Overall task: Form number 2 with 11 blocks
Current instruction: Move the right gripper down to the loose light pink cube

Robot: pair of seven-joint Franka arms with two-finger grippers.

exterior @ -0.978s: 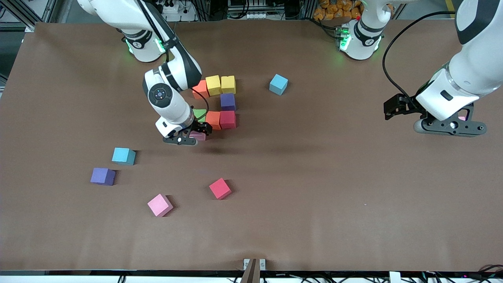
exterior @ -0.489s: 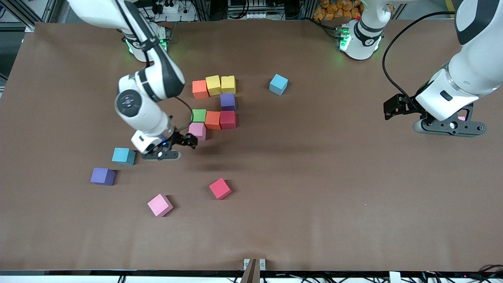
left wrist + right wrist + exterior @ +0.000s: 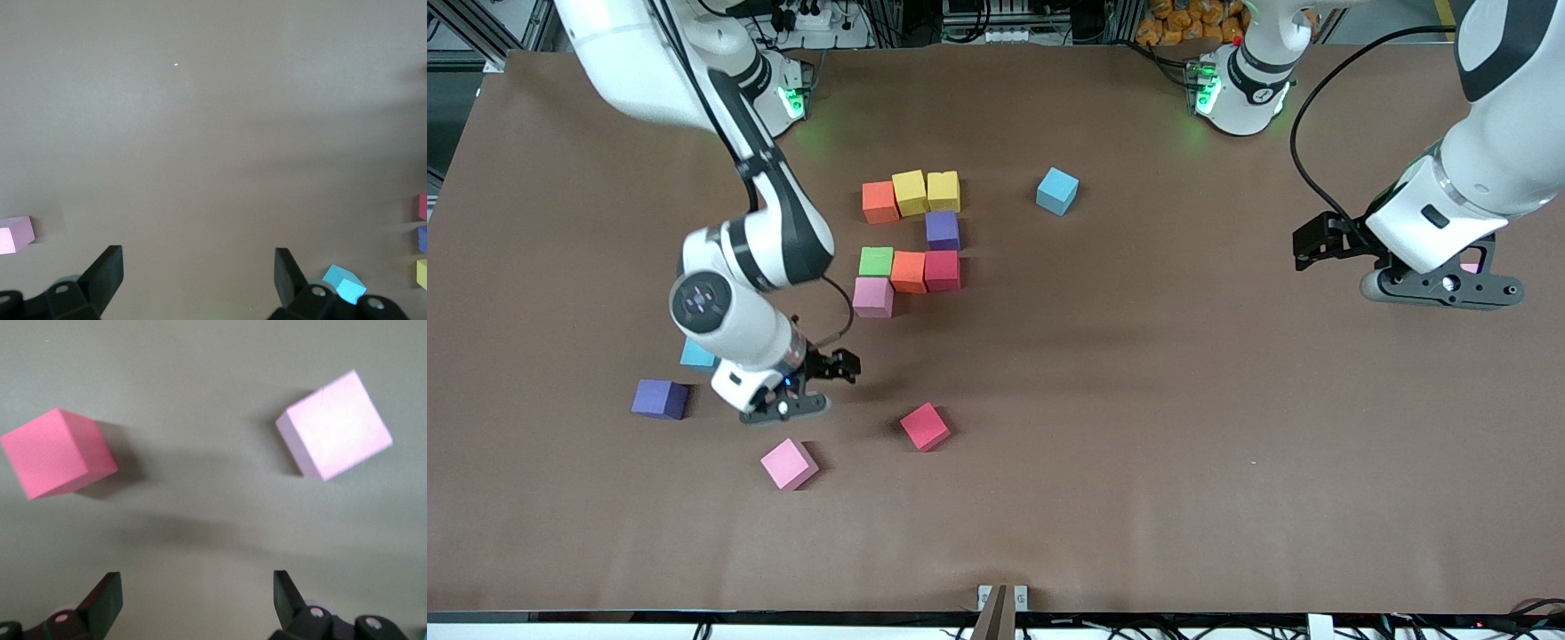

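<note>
Eight blocks (image 3: pixel 908 233) placed mid-table toward base edge; number 2 lacks bottom row. Right gripper (image 3: pixel 811 388) released, empty, moving toward loose pink block (image 3: pixel 788 463) near camera edge. Centre jaws, square to faces, descend. Left gripper (image 3: pixel 1383 267) released, waiting.

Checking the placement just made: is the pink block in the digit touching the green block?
Touching. In the front view the pink block sits flush against the green block, no table showing between them; the open right gripper is well clear.

flat brown paper-covered table (image 3: pixel 1138 427), heap of orange objects (image 3: pixel 1183 22) at the frame's upper edge
</note>
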